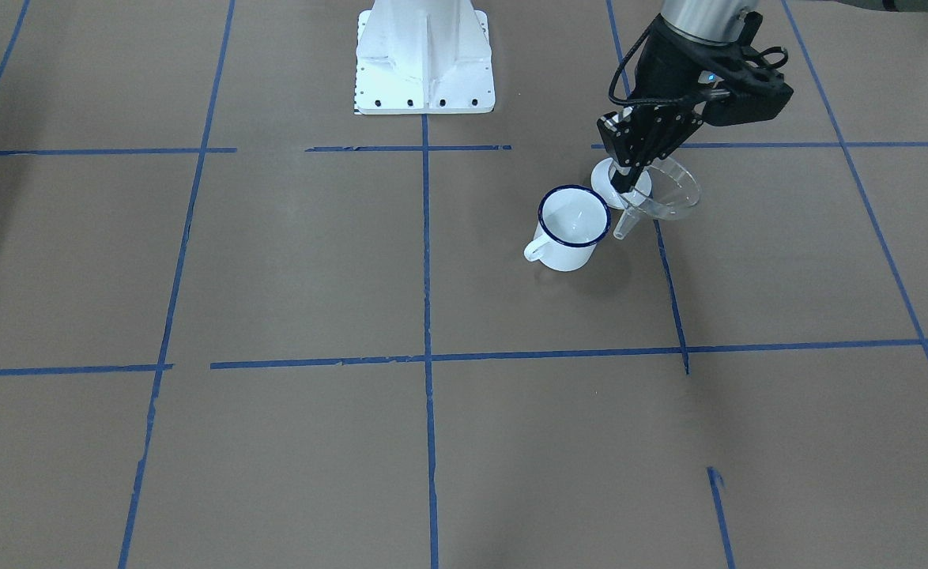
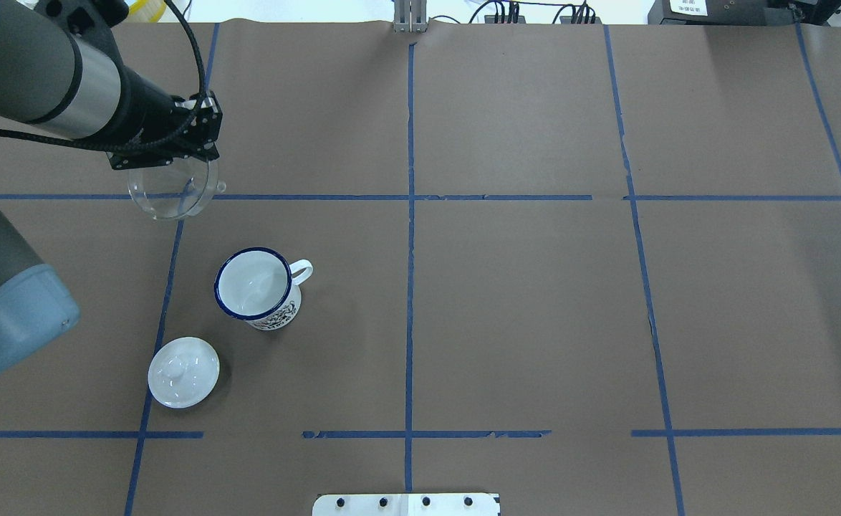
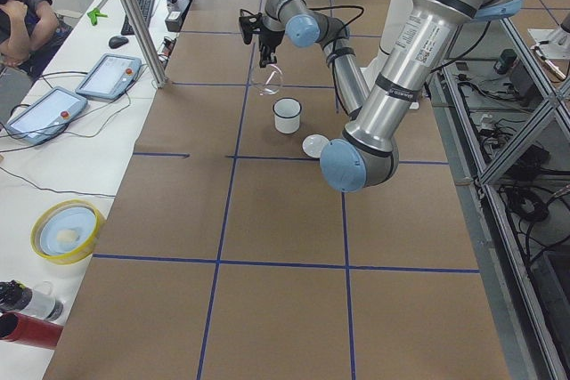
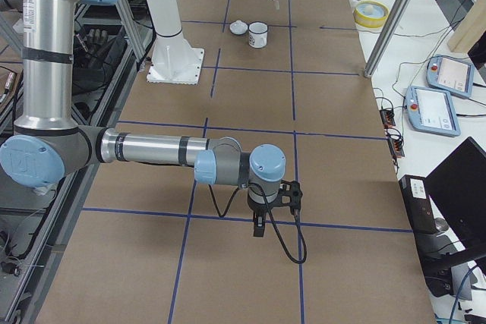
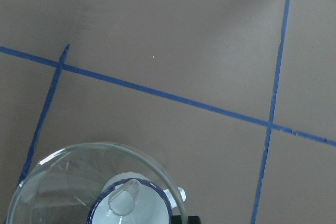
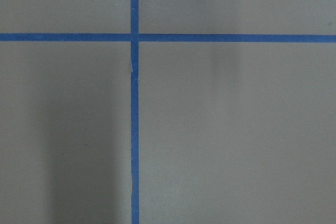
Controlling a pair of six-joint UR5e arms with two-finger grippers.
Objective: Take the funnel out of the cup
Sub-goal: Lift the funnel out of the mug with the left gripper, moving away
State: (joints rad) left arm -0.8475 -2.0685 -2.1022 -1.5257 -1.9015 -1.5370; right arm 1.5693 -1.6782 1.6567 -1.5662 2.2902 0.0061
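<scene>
My left gripper (image 1: 628, 182) is shut on the rim of the clear plastic funnel (image 1: 664, 197) and holds it tilted in the air, spout down, apart from the cup. The white enamel cup (image 1: 571, 229) with a dark blue rim stands upright and empty on the table. In the overhead view the funnel (image 2: 173, 190) hangs under the gripper (image 2: 170, 159), beyond the cup (image 2: 256, 287). In the left wrist view the cup (image 5: 105, 217) shows through the funnel (image 5: 68, 182). My right gripper (image 4: 258, 229) shows only in the exterior right view; it is open and empty.
A white round knobbed lid (image 2: 184, 373) lies on the table near the cup, on the robot's side. The robot's white base plate (image 1: 424, 59) stands at mid table edge. Blue tape lines cross the brown table cover (image 2: 535, 308).
</scene>
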